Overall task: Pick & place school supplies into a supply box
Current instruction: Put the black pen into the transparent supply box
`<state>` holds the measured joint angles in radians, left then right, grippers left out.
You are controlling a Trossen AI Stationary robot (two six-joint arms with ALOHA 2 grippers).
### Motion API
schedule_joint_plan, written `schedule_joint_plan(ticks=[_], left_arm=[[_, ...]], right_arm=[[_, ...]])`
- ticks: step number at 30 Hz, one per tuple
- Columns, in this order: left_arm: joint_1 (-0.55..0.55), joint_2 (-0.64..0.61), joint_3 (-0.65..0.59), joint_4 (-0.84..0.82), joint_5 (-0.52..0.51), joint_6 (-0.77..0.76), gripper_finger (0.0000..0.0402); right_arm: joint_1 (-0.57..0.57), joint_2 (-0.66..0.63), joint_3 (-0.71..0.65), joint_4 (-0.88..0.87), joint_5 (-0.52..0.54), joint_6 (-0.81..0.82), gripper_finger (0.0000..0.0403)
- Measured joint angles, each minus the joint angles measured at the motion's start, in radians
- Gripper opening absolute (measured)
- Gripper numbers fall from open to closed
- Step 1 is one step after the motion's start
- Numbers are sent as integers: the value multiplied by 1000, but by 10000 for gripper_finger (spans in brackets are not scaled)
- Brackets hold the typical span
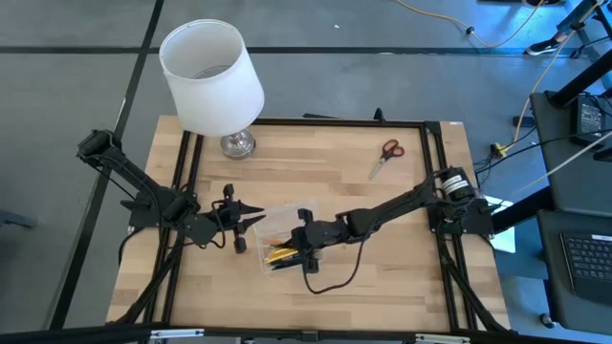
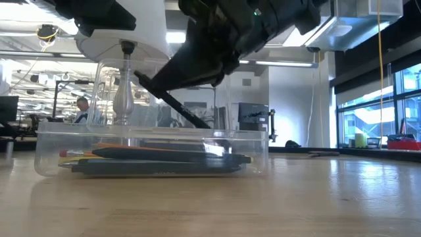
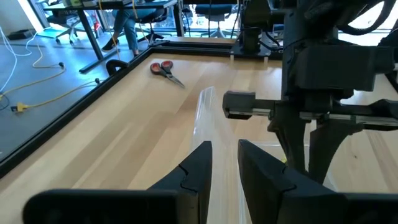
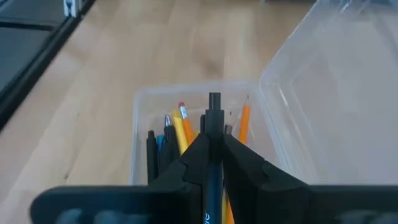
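Overhead view: right gripper (image 1: 298,250) reaches over the clear box (image 1: 283,234) at mid-table, pinching a dark pen (image 1: 292,261); yellow and orange pencils (image 1: 279,254) already lie inside. Left gripper (image 1: 251,222) hovers beside the box, apparently waiting during loading. Scissors (image 1: 386,157) lie well apart near the far right corner, not yet collected. Lamp (image 1: 211,79) stands at the far left, clear of both arms.

Table-level view: box (image 2: 151,151) rests flat, pens stacked low within; the held pen (image 2: 172,101) slants down toward it from above.

Left wrist view: fingers (image 3: 260,168) stand slightly apart and empty, above a thin clear wall (image 3: 206,127), probably the lid's edge; scissors (image 3: 164,69) beyond.

Right wrist view: fingers (image 4: 196,152) are pressed on the pen (image 4: 213,134), aimed into the box (image 4: 141,127). The raised lid (image 4: 329,81) beside it limits the approach.
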<state>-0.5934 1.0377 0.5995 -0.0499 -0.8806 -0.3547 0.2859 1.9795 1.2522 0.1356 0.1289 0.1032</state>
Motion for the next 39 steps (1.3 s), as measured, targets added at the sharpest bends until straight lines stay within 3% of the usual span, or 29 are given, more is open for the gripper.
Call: schedule_joint_plan(ticks=[33,39], left_arm=[[0,0,0,0,4,-1,72],[0,0,0,0,3,-1,72]], right_arm=[[0,8,0,3,9,-33,45],[0,8,0,3,9,-32,64]])
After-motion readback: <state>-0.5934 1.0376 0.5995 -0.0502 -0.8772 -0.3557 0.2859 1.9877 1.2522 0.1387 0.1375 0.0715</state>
